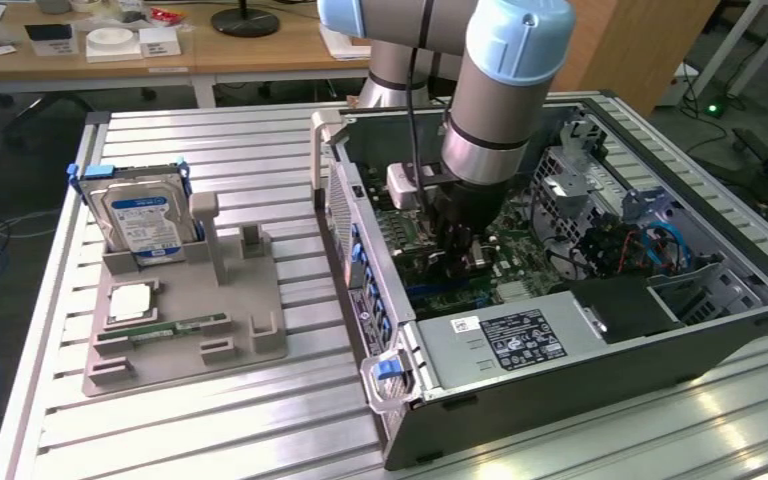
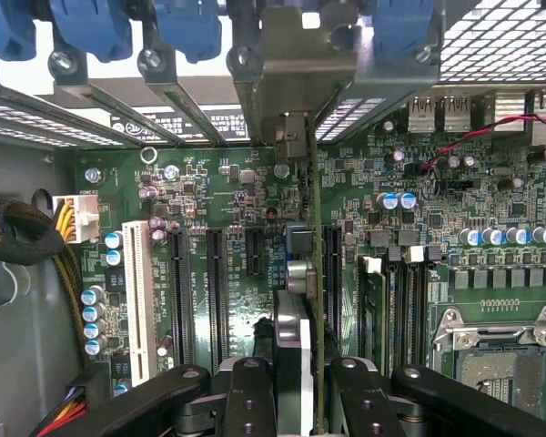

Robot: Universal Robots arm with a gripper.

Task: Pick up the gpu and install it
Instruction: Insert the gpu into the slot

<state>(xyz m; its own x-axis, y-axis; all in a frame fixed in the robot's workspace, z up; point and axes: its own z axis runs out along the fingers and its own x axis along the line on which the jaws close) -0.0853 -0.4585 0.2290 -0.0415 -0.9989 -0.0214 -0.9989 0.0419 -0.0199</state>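
Note:
My gripper is lowered inside the open computer case, just over the motherboard. In the wrist view the gripper is shut on the gpu, with one black finger on each side of it. The dark card is seen edge-on, standing upright over the green motherboard. It lies along the long expansion slots. Its metal bracket reaches the case's rear slot openings. I cannot tell whether its lower edge is in a slot.
A grey fixture lies at the exterior view's left, holding a silver hard drive, a green memory stick and a white square part. Inside the case are a power supply, blue cables and a wire bundle.

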